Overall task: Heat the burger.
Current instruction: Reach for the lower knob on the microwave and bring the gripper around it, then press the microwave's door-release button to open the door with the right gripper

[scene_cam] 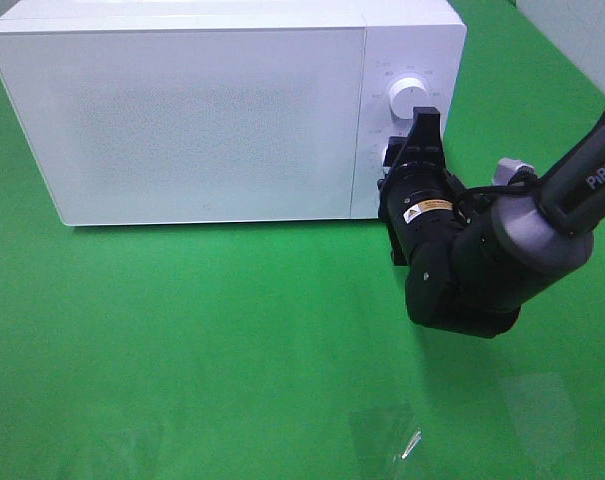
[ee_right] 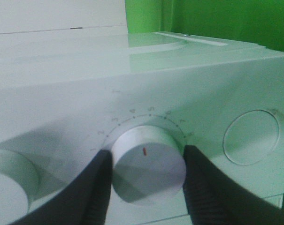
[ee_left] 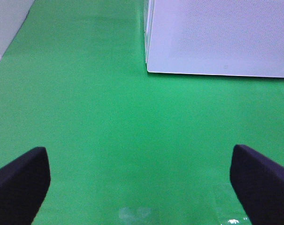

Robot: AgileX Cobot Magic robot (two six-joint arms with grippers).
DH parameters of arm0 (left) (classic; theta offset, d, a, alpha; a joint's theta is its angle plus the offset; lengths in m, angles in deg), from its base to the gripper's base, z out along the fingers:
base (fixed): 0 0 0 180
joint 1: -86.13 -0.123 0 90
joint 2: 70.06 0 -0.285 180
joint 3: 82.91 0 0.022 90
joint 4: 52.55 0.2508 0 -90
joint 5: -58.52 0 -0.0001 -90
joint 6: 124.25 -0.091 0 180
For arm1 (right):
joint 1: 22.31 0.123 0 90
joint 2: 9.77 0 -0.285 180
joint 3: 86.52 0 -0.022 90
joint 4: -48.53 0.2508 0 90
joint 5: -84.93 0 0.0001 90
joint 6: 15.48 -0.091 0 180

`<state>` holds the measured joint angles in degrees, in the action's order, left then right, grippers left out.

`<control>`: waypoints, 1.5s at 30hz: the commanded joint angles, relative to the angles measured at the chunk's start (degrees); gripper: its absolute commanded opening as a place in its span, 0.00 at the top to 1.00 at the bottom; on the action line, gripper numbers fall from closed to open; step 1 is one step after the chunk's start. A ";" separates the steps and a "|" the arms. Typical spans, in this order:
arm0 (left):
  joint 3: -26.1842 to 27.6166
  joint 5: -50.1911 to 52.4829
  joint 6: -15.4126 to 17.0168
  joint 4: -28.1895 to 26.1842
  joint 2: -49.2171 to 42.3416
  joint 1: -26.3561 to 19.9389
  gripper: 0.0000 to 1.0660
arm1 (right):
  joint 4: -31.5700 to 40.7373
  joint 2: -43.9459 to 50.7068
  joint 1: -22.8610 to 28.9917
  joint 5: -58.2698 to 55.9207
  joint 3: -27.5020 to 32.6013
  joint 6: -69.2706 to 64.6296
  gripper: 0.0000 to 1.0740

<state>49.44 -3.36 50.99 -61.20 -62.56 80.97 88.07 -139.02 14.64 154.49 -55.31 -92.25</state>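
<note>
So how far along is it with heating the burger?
Done, apparently: the microwave door is shut and no burger is in view, so it is presumably inside. In hand: the right end effector grips the numbered dial. Left to do: turning that dial to start the heating. The left end effector hangs open over the green mat.

High view looks down on the microwave — right wrist close at its dial, left seemingly farther back.

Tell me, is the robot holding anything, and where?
The right gripper pinches the round sides of a dial on the microwave. The left gripper holds nothing.
</note>
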 commanded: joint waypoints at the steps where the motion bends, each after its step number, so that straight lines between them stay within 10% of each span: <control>1: 0.06 0.74 0.06 0.06 -0.92 -0.11 0.08 | 0.00 0.11 -0.74 12.49 -1.89 2.23 0.73; 23: 0.06 0.74 0.06 0.06 -0.92 -0.11 0.08 | 2.69 0.11 -0.74 12.49 -1.78 5.73 0.34; 45: 0.06 0.74 0.00 0.06 -0.92 -0.11 0.08 | -5.84 13.01 1.95 5.90 17.07 16.62 0.33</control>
<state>49.44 -3.36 50.99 -61.20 -62.56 80.97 84.11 -128.59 16.59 154.03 -40.01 -79.36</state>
